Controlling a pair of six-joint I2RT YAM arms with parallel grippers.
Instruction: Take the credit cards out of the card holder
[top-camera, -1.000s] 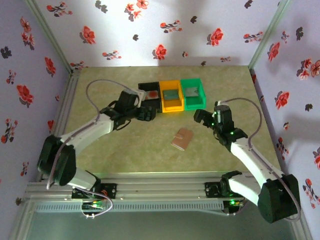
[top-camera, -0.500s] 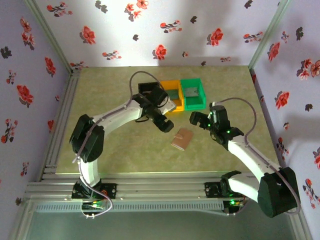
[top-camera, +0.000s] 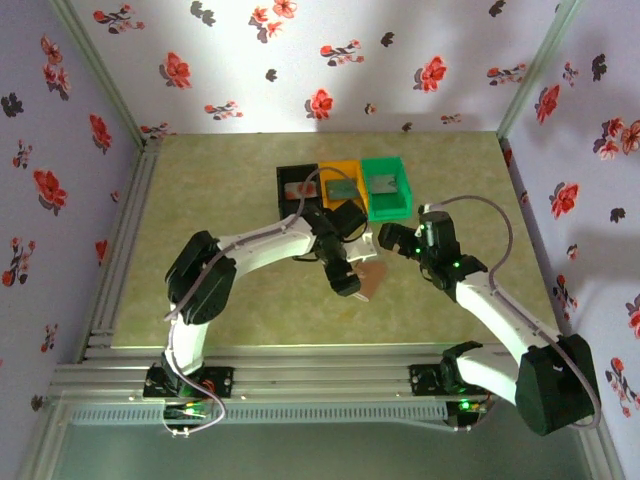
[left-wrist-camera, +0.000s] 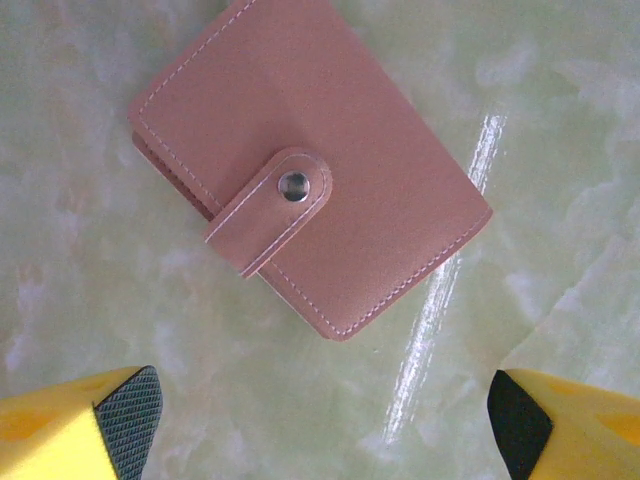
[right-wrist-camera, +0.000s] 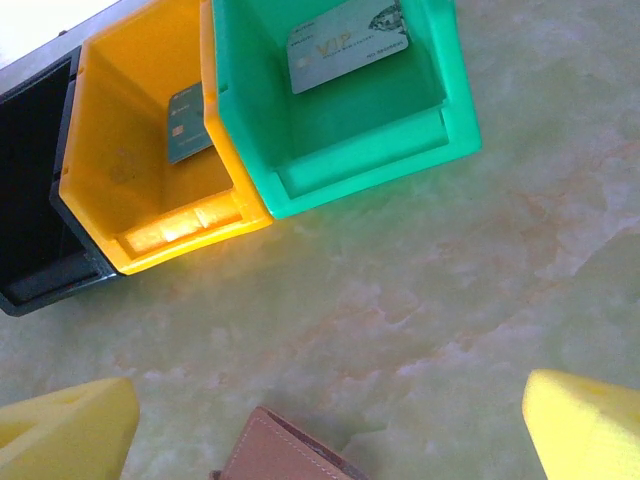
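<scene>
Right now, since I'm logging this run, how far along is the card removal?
Looks done: a credit card lies in the green bin, another in the orange bin, a third in the black bin. In hand: nothing; the left gripper hangs open above the card holder, snapped shut; the right gripper is open too. Left: any cards inside it, hidden.

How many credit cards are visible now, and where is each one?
3. One card lies in the black bin, a second card in the orange bin, a third card in the green bin. The card holder is snapped shut, so more may be hidden inside.
</scene>
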